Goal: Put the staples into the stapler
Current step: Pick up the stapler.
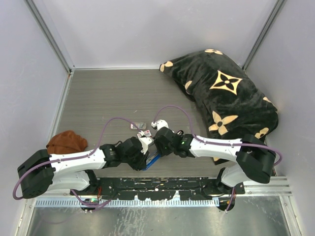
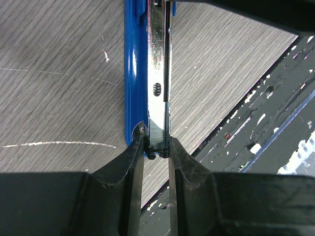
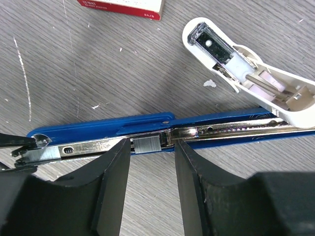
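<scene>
**Stapler** [image 3: 98, 132]: lay opened out flat on the table [image 3: 74, 73] near its front edge. Blue body to one side, silver channel [image 2: 157, 59] exposed along its length.

**Staples** [image 3: 146, 144]: one short grey block, sitting in the channel about midway along. Whether it was fully seated could not be told.

**Left gripper** [image 2: 156, 147]: jaws nearly closed, pinching the end of the channel and steadying the stapler.

**Right gripper** [image 3: 151, 147]: jaws partly apart, straddling the staples. One finger was close against the block and there was a clear gap at the other. No firm hold was visible.

**Box** [image 3: 123, 5], red and white: on the table beyond the stapler, apart from it.

**White piece** [image 3: 246, 69]: beside the stapler's far end, just touching or overlapping it.

**Progress, as judged:** well along. The stapler was open and the staples were placed. What appeared left was to settle the block along the channel, let go, and close the stapler over it.
</scene>
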Motion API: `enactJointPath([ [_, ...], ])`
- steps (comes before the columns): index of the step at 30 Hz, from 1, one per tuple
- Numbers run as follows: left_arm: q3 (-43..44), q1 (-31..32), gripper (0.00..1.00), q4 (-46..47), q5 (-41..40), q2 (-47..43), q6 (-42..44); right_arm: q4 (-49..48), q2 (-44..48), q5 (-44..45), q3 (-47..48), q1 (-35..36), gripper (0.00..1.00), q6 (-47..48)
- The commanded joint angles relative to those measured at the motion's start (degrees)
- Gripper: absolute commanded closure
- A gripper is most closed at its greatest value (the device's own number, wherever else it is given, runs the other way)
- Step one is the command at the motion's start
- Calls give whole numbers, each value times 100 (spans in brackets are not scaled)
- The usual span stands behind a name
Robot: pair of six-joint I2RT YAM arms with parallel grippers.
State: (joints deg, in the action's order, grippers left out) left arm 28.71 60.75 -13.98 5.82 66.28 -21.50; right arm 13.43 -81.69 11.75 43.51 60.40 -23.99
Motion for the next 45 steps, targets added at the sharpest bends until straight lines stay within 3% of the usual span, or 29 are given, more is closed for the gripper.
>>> enactJointPath([
  [1, 128, 33, 88, 335, 68, -10, 40, -233, -118, 205, 239, 92, 53, 318],
  [7, 141, 38, 88, 313, 84, -19, 40, -220, -239, 278, 244, 149, 55, 401],
  [22, 148, 34, 85, 370, 62, 29, 14, -169, -192, 385, 368, 191, 75, 353],
  [29, 129, 33, 74, 391, 46, 72, 14, 16, 32, 364, 547, 191, 76, 111],
  [45, 90, 33, 76, 466, 84, 86, -12, 128, -42, 282, 725, 191, 77, -52],
])
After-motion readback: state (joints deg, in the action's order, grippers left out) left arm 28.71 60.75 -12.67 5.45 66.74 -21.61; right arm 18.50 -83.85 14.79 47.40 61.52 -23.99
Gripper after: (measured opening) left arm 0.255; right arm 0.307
